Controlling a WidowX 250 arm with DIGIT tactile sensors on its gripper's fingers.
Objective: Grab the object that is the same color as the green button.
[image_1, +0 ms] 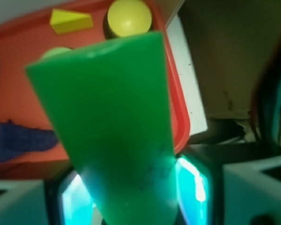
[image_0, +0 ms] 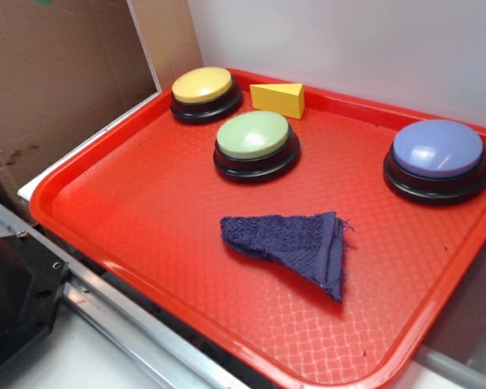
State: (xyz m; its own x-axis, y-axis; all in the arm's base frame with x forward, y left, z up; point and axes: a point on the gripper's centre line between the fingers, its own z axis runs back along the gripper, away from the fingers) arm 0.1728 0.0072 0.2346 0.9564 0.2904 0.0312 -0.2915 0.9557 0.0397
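On the red tray (image_0: pixel 146 203) in ext view: green button (image_0: pixel 255 136) sits roughly mid-tray toward the back, pale green dome on black base. Yellow button (image_0: pixel 204 87) is at back-left corner, w/ yellow wedge block (image_0: pixel 279 98) just beside it on the right, apart from it. Blue button (image_0: pixel 437 152) is near the right edge, well apart from the others. Dark blue cloth (image_0: pixel 296 245) lies crumpled in front of the green button, folded to a rough triangle, frayed edges. No arm or gripper visible in ext view, green block not visible there either.

Wrist view: green flat-sided block (image_1: pixel 114 126) fills the middle of frame, very close to cam and blurry, standing out from the gripper (image_1: pixel 131 197) at the bottom. Jaws are closed onto its lower end, one finger each side; teal glare on both sides of the block where it's pinched. Block is up off the tray, clear of everything on it. Behind it, tray is seen from above: wedge block top-left, yellow button top-center, sliver of the green button's dome peeking past the block's left edge, cloth at lower left. Cardboard (image_1: pixel 234 51) to the right of tray.
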